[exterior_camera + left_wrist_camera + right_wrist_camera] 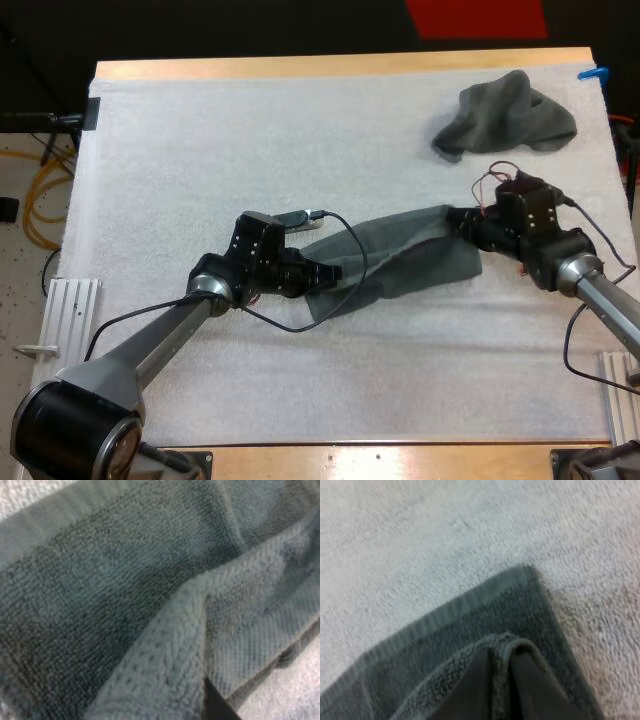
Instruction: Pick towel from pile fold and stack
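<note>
Wooden desk (340,64) under the white mat (200,170), and on that mat a crumpled grey-green towel (505,115) sits far right while a second towel (410,262) lies stretched across the middle, well apart from it.

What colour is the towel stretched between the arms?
Dark grey-green towel, clearest in the left wrist view.

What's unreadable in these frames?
- High view: the spread towel's end under the left pincer, covered by that arm's wrist.
- High view: the right pincer's hold on the other end, behind its wrist.
- Left wrist view: how many towel layers; too close.
- High view: crumpled towel, one piece or several; folds hide it.
</note>
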